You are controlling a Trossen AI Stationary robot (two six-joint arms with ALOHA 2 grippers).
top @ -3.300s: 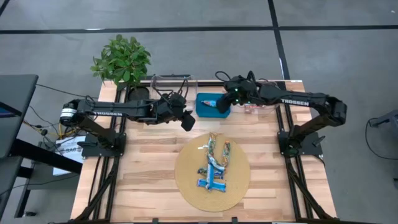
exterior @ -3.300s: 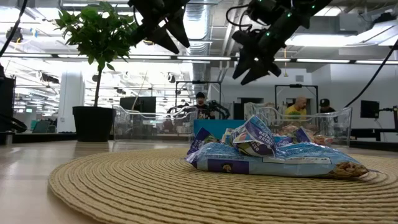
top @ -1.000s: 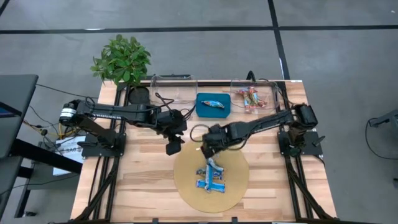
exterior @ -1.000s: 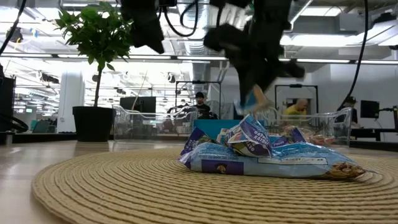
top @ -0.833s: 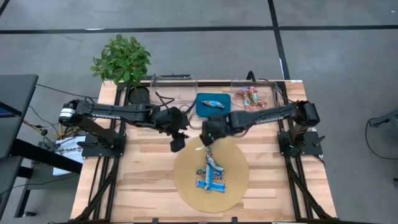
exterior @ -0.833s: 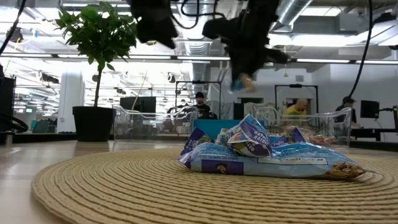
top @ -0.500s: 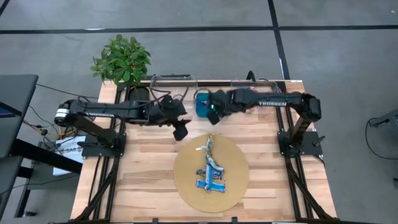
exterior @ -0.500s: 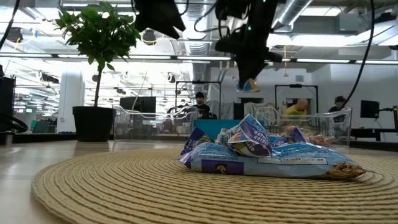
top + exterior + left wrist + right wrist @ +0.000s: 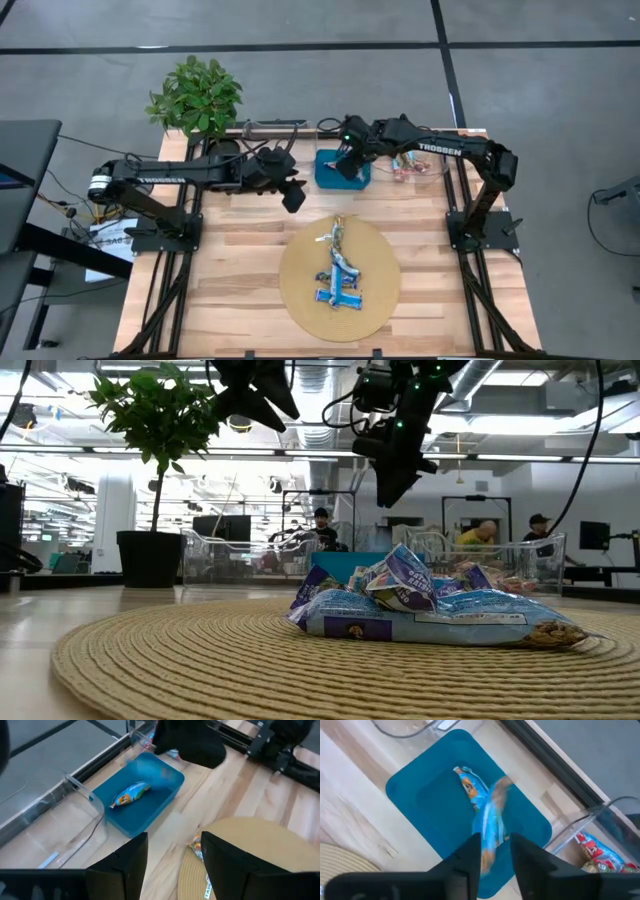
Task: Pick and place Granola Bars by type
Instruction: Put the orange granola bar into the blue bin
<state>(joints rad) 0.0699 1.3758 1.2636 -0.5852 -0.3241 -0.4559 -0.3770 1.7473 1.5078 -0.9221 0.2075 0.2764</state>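
right hand [image 9: 492,852] hovers over the teal tray [image 9: 415,795], fingers parted, a blue granola bar [image 9: 487,827] dropping lengthwise beside another; left hand [image 9: 172,855], open and empty, waits near the mat [image 9: 300,300].

A robotics lab inside an open-plan industrial hall: two dark arms marked TROSSEN [image 9: 440,149] are bolted on black frames [image 9: 160,232] to a butcher-block counter [image 9: 230,280] standing on a grey floor lined with dark tape [image 9: 300,45]. Exposed silver ducts [image 9: 320,400] and strip lights [image 9: 520,457] run across the ceiling. Beyond the counter, people [image 9: 322,528] sit among monitors [image 9: 222,526] and further rigs. A potted plant [image 9: 155,430] stands at the counter's corner; cables [image 9: 60,200] trail beside a dark desk [image 9: 25,190].
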